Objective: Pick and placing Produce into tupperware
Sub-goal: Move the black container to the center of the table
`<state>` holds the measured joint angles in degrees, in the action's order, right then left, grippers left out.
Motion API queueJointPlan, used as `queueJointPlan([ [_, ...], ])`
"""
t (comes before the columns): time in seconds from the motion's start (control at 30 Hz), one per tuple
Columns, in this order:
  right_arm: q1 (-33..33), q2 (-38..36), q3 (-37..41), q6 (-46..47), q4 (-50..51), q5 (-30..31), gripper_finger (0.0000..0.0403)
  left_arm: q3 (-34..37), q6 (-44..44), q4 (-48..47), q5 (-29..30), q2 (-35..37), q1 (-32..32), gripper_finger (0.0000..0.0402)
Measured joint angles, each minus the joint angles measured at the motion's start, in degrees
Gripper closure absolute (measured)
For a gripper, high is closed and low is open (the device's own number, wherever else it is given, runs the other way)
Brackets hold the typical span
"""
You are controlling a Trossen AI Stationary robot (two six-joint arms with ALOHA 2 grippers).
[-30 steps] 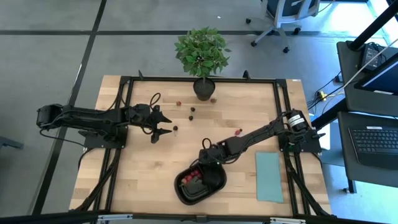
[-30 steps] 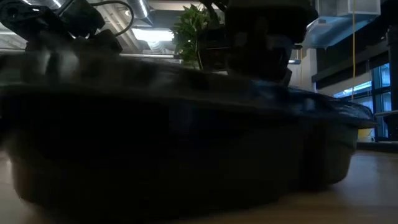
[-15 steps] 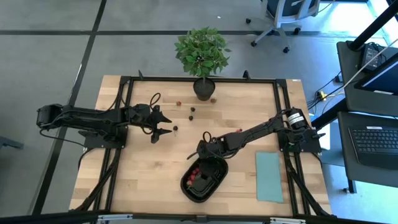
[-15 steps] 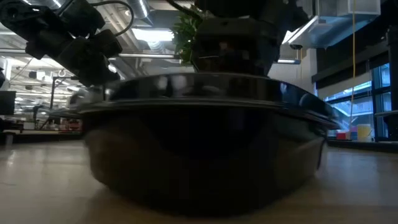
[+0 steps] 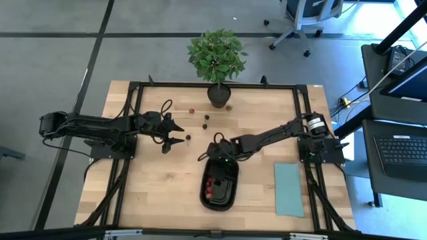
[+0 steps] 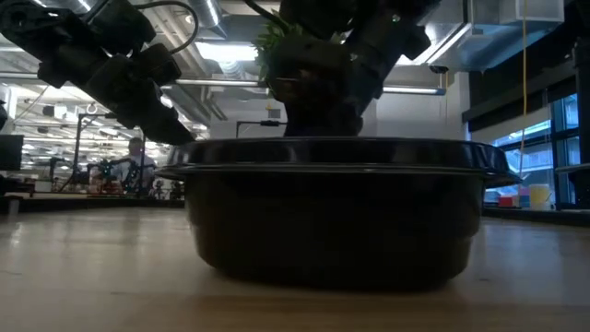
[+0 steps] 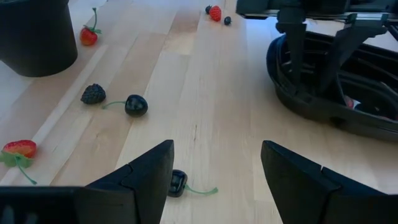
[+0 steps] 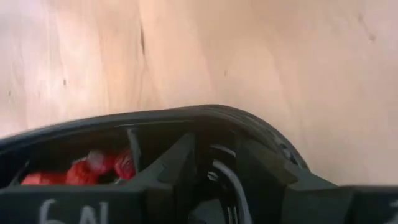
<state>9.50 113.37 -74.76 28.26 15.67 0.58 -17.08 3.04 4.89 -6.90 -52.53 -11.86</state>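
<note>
right claw [image 5: 215,151] reaches into the far end of the black tupperware tray [image 5: 219,190], both fingers inside the rim; the right wrist view shows the rim [image 8: 186,118] beyond the two fingertips [image 8: 168,168] and red produce [image 8: 93,167] inside the tray. tray sits lengthwise on the bench [image 5: 153,187], long axis pointing away from the potted plant [image 5: 217,57], on the near side of the bench from the plant. red pieces [image 5: 210,187] lie in the tray's left half as seen in the high view; which compartment exactly, can't tell.

left claw [image 5: 175,133] hangs over the bench left of the tray, well apart from it, fingers spread wide and empty. a dark cherry with green stem [image 7: 177,184] lies on the wood right between its fingertips, not gripped. beyond it in the left wrist view: another dark cherry [image 7: 135,105] just beside a blackberry [image 7: 92,94], a strawberry [image 7: 18,149] off to the side, a red cherry [image 7: 88,35] near the plant's black pot [image 7: 34,34], and a strawberry [image 7: 215,13] with a small dark berry [image 7: 227,20] farther off past the tray.

pale teal sheet [image 5: 288,190] lies flat on the bench right of the tray, apart from it.

low view: tray wall [image 6: 332,217] fills the middle, right arm comes down inside its rim from above, left arm [image 6: 111,65] hangs to the side. a person [image 6: 136,161] shows far back in the room.
</note>
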Motion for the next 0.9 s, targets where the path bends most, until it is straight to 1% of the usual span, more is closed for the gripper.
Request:
queueJointPlan([
  [0.13,-1.10,-0.01,0.00,-0.49,0.01,-0.02,0.0282,0.00,-0.01,-0.02,-0.02,-0.01,0.00,0.0166],
  [0.9,-8.90,-0.01,0.00,-13.40,-0.01,-0.15,0.0282,0.00,-0.16,-0.15,-0.02,0.00,0.00,0.0166],
])
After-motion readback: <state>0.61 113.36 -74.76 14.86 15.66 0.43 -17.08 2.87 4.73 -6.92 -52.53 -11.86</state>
